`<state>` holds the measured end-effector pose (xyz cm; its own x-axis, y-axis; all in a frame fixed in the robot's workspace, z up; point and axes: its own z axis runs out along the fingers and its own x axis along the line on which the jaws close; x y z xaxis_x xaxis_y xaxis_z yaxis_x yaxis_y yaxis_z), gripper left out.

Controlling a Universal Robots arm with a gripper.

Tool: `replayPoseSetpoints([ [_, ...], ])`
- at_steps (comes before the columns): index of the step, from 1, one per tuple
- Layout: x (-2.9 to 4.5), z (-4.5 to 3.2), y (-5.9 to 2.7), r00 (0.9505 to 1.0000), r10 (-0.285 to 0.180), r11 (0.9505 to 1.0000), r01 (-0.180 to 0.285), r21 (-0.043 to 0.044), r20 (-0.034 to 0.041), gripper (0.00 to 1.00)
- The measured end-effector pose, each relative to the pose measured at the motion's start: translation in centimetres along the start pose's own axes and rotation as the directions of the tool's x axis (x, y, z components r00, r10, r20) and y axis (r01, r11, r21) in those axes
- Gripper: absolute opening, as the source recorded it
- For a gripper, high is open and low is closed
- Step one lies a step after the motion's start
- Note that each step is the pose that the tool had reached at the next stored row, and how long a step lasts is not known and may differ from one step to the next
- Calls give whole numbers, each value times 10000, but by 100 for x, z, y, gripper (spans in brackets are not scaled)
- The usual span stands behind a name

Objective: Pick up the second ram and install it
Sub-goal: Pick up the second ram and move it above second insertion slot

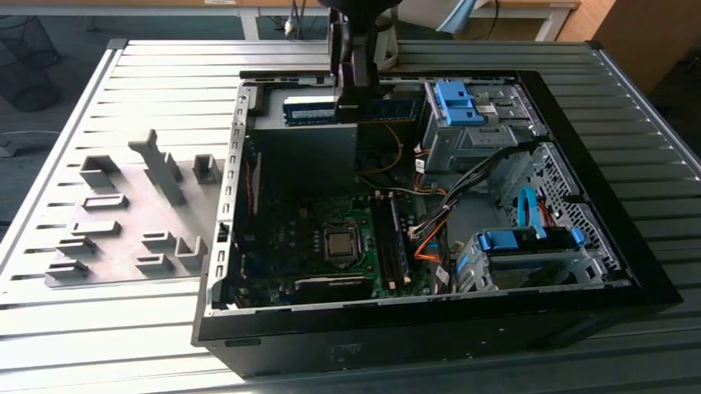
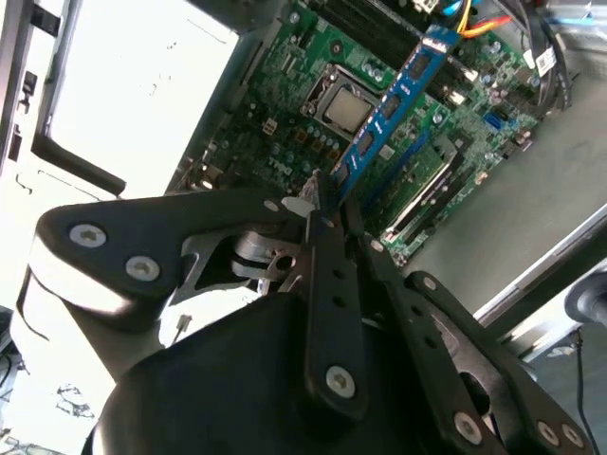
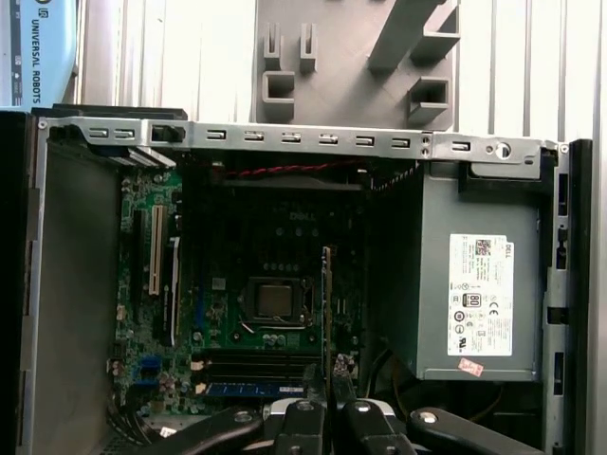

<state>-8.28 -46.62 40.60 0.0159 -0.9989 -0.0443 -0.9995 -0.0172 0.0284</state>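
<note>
My gripper (image 1: 353,111) hangs above the open computer case (image 1: 613,238) and is shut on the second ram (image 1: 310,112), a blue-green stick held level and on edge. In the second wrist view the fingers (image 2: 318,246) clamp the middle of the second ram (image 2: 394,100), which reaches out over the green motherboard (image 2: 285,142). The first wrist view has the second ram (image 3: 327,303) edge-on as a thin line beside the processor socket (image 3: 274,300), rising from my gripper (image 3: 327,384). Long black slots (image 3: 256,362) lie on the board, and another blue stick (image 3: 251,389) sits in one of them.
A grey fixture with upright blocks (image 1: 131,213) stands on the slatted table at the exterior view's left of the case. Inside the case are a grey power supply (image 3: 479,284), blue drive cages (image 1: 460,103), orange and black cables (image 1: 432,238) and metal case walls (image 1: 232,164).
</note>
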Motion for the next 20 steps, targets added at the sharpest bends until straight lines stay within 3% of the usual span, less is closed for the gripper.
replayPoseSetpoints([
  [9, 0, 0, -5, 10000, -1, 10000, 1, 0, 0, 14],
  [11, 0, -1, -25, 10000, -2, 10000, 2, -1, 0, 14],
  [12, 1, -3, -82, 10000, -1, 10000, 1, -1, -1, 14],
  [20, 1, -3, -83, 10000, -1, 10000, 1, -1, 0, 14],
])
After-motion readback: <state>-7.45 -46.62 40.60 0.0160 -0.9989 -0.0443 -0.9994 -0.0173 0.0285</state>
